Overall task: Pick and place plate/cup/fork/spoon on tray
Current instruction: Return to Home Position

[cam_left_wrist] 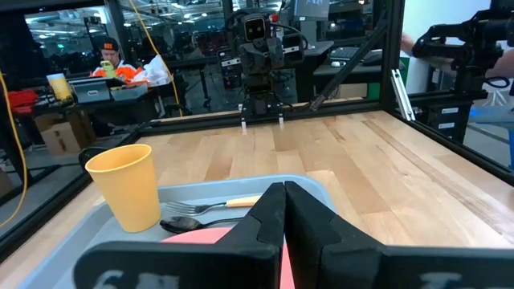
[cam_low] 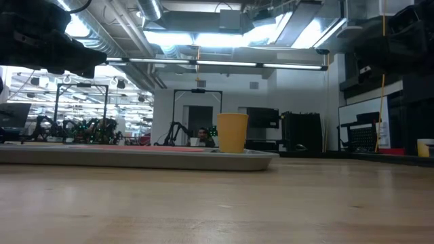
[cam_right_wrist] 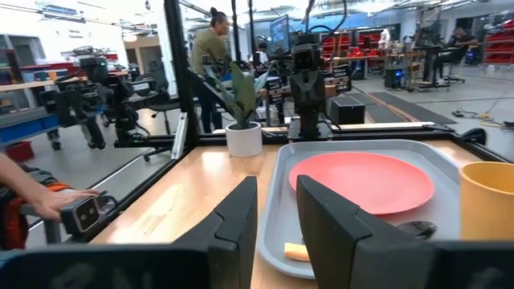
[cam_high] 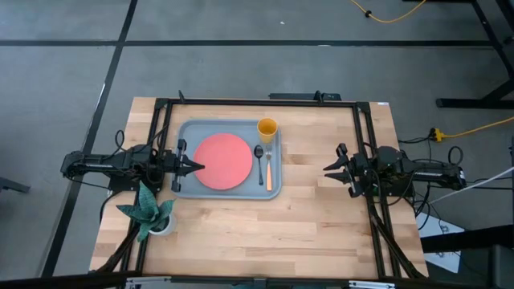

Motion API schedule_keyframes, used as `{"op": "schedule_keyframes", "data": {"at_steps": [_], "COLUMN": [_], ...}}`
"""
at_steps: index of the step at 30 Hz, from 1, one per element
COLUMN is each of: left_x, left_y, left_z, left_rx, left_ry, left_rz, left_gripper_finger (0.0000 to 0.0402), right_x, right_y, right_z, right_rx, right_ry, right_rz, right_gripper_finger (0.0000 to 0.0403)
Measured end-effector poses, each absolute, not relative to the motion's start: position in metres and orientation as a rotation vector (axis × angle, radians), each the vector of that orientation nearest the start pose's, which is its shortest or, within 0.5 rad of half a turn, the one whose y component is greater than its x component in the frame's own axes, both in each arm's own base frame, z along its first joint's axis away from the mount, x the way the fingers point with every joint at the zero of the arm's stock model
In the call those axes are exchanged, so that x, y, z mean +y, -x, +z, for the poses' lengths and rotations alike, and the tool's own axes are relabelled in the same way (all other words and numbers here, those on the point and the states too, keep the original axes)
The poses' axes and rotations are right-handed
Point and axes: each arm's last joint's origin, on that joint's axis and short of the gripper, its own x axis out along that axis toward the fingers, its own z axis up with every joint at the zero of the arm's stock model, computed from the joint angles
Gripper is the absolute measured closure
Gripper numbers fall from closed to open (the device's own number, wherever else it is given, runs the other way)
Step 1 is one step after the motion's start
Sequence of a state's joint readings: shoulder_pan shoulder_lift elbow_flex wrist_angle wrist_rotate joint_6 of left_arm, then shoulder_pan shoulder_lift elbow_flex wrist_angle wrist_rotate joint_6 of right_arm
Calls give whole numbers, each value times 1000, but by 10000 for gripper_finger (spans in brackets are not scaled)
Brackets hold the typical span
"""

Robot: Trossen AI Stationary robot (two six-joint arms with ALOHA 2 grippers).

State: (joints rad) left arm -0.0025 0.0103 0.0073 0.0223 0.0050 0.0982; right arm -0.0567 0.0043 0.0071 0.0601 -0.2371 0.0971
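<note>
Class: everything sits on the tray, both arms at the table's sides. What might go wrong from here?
1. The left gripper, shut, points over the grey-blue rectangular plastic tray, beside the round coral plate; dipping could nudge either.
2. The potted green plant stands beside the left arm; a swing might topple it.
The right gripper waits off the tray.

Two dark robot arms lie low and level, reaching toward each other from opposite sides, their tips well apart. The left end effector (cam_high: 198,167) points inward toward the middle, its two fingers (cam_left_wrist: 265,217) pressed together into a single wedge. The right end effector (cam_high: 326,169) points back the opposite way, its two fingers (cam_right_wrist: 237,217) parted with a narrow gap between them.
</note>
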Motion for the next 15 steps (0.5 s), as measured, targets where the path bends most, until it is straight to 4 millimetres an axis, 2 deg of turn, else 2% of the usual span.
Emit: {"op": "schedule_keyframes", "data": {"at_steps": [15], "left_x": [0], "left_y": [-98], "left_z": [167], "left_rx": [-19], "left_ry": [-98], "left_rz": [-7], "left_gripper_finger": [401], "right_x": [3], "right_y": [-97], "right_z": [171], "right_rx": [-53], "right_ry": [-88], "right_rz": [197], "right_gripper_finger": [309]}}
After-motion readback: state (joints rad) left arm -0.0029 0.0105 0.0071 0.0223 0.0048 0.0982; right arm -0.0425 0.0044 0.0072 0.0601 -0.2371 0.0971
